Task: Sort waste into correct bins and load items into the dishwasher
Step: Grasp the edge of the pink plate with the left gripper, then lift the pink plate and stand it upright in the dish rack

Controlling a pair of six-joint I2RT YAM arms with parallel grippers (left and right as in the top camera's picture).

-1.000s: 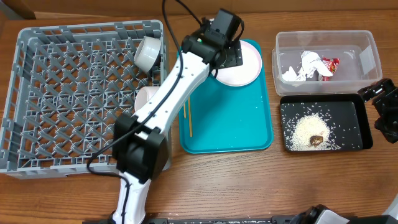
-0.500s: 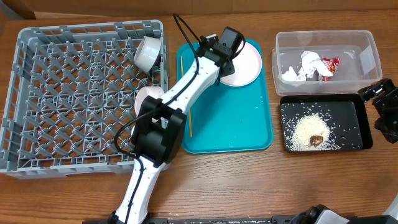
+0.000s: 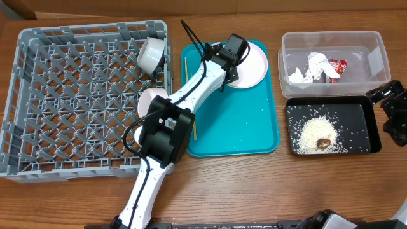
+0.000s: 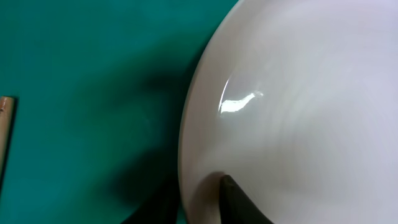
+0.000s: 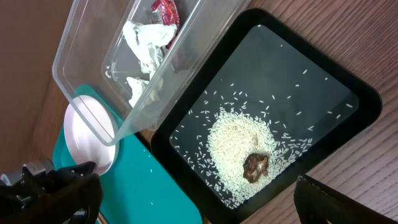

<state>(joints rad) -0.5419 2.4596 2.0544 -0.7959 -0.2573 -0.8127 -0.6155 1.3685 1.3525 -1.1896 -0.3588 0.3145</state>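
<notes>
The round white plate (image 3: 251,67) lies at the far end of the teal tray (image 3: 241,127). My left gripper (image 3: 227,67) is at the plate's left rim. In the left wrist view the plate (image 4: 298,112) fills the right side, and the left gripper (image 4: 196,186) has one finger on top of the rim and the other beneath it, closing on the plate. Two white bowls (image 3: 151,52) (image 3: 151,98) rest in the grey dishwasher rack (image 3: 63,95). Chopsticks (image 3: 194,124) lie along the tray's left side. My right gripper (image 3: 393,111) (image 5: 199,205) hangs open beside the black tray (image 3: 369,111).
The clear tub (image 3: 375,44) holds crumpled white paper (image 3: 311,67) and a red-and-white wrapper (image 3: 337,67). Rice (image 3: 311,133) and a brown lump (image 3: 324,143) lie in the black tray. A few rice grains dot the teal tray.
The left gripper's jaws are closing onto the plate's rim, and the left gripper has dropped toward the table. The right arm has not moved.
</notes>
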